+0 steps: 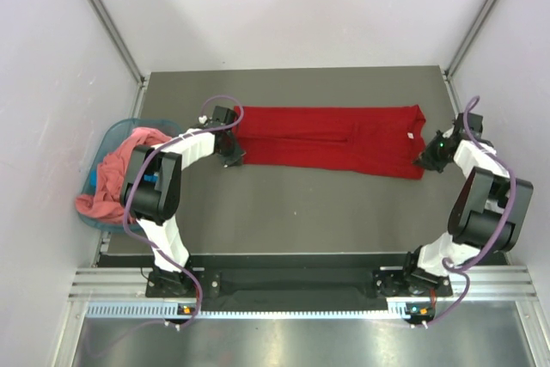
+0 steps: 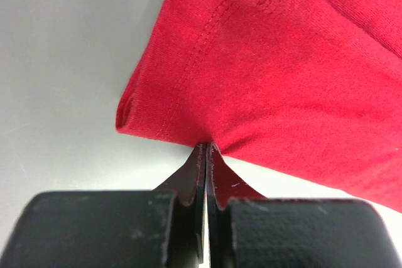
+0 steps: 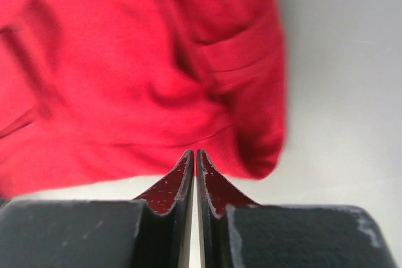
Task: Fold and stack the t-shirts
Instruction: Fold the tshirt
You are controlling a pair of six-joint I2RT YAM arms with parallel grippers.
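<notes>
Across the far half of the table (image 1: pixel 301 212) the red t-shirt (image 1: pixel 326 139) lies folded lengthwise into a long strip, so I'd judge the crosswise folds and the stacking are left to do. The salmon-pink t-shirt (image 1: pixel 116 180) hangs unfolded over the teal basket (image 1: pixel 112 131) at the left edge. Both arms reach low to the strip's ends: left jaws clenched on its hem, right jaws closed at the collar end, grip unclear.

On table (image 1: pixel 301 212), far half: folded t-shirt (image 1: pixel 331 142), stretched left to right. Left gripper (image 1: pixel 230 156) at its left end, right gripper (image 1: pixel 423 161) at its right. Beyond table's left edge: basket (image 1: pixel 120 124), crumpled t-shirt (image 1: pixel 107 186) inside, spilling over near rim.
</notes>
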